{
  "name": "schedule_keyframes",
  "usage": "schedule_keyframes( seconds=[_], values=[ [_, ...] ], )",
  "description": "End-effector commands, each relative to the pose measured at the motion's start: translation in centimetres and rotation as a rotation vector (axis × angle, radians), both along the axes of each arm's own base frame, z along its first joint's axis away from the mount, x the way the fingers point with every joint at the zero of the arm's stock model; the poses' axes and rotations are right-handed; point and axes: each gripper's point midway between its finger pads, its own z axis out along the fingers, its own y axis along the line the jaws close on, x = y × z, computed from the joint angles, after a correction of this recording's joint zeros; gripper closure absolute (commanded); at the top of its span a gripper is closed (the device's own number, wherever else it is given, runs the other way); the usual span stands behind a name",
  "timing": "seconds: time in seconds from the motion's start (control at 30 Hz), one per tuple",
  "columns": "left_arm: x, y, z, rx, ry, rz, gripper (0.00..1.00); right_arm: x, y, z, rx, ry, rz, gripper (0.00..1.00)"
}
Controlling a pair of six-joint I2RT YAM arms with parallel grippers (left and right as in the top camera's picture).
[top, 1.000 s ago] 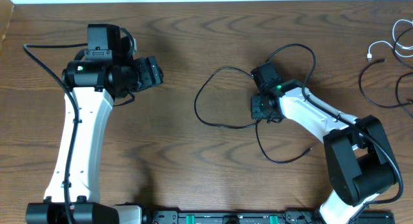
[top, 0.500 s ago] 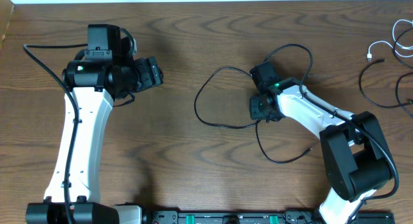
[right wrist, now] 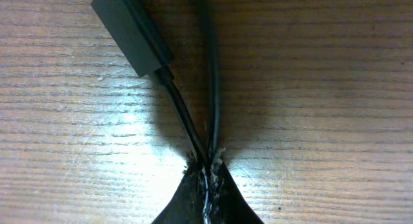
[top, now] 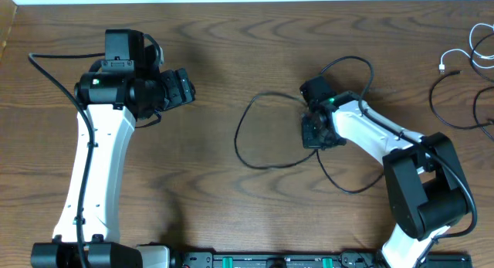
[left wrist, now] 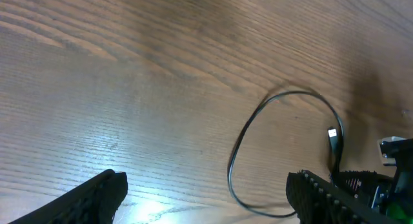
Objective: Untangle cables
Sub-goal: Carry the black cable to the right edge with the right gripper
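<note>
Right gripper (right wrist: 208, 180): jaws pinched shut on two strands of the black cable (right wrist: 213, 88), which meet at the fingertips. A black plug (right wrist: 129, 33) lies flat on the wood just beyond the grip, its strand running into the pinch. Seen from overhead, this cable sits right of the table's centre. One wide loop spreads left of the gripper, and a further strand curves toward the near edge beside the right arm (top: 370, 137). Room: bare wood lies left of the wide loop, all the way to the left gripper (top: 185, 86). Left gripper: jaws spread wide, holding nothing, well apart from the cable and facing it. Other items: a white cable (top: 455, 58) and thin black cords (top: 436, 106) at the far right, partly cut off by the frame, well apart from the held cable; the right arm lies between them. Surface: dark brown wood-grain table (top: 231, 36), with a black rail (top: 270, 260) along the near edge.
</note>
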Motion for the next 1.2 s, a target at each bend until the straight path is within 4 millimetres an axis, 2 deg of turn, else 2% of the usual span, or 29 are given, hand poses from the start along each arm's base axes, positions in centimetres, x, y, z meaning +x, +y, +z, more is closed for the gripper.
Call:
schedule_keyframes(
  seconds=[0.0,0.07,0.17,0.3,0.4,0.47,0.6,0.73,0.8,1.03,1.07,1.1,1.17],
  values=[
    [-0.2,0.1,-0.7,0.013,0.018,-0.011,0.15,1.7,-0.6,0.6,0.036,0.0,0.007,0.99],
    [-0.2,0.1,-0.7,0.012,0.018,-0.011,0.15,3.8,-0.8,2.8,0.071,-0.039,0.014,0.99],
    [-0.2,0.1,-0.7,0.013,0.017,-0.011,0.15,7.3,-1.6,7.1,0.129,-0.116,0.03,0.99],
    [-0.3,0.1,-0.7,0.013,0.02,-0.011,0.14,11.6,-4.3,14.0,0.163,-0.243,0.009,0.99],
    [-0.3,0.1,-0.7,0.013,0.02,-0.011,0.15,13.9,-7.5,18.8,0.157,-0.344,-0.037,0.99],
    [-0.3,0.1,-0.7,0.013,0.02,-0.011,0.15,15.1,-10.4,21.9,0.148,-0.417,-0.086,0.99],
    [-0.3,0.1,-0.7,0.013,0.02,-0.011,0.15,16.5,-16.8,26.2,0.125,-0.537,-0.209,0.99],
    [-0.3,0.1,-0.7,0.013,0.02,-0.011,0.15,16.5,-22.4,27.6,0.094,-0.595,-0.323,0.99],
    [-0.3,0.1,-0.7,0.013,0.02,-0.011,0.15,16.2,-25.2,27.4,0.076,-0.605,-0.378,0.99],
    [-0.3,0.1,-0.7,0.013,0.02,-0.011,0.15,14.7,-32.8,27.0,0.034,-0.625,-0.548,0.99],
    [-0.3,0.1,-0.7,0.013,0.02,-0.011,0.15,14.4,-33.6,26.9,0.032,-0.624,-0.573,0.96],
    [-0.3,0.1,-0.7,0.013,0.02,-0.011,0.15,14.1,-34.2,26.9,0.033,-0.625,-0.585,0.88],
    [-0.3,0.1,-0.7,0.012,0.02,-0.011,0.15,13.6,-35.2,26.9,0.028,-0.622,-0.607,0.6]
  ],
)
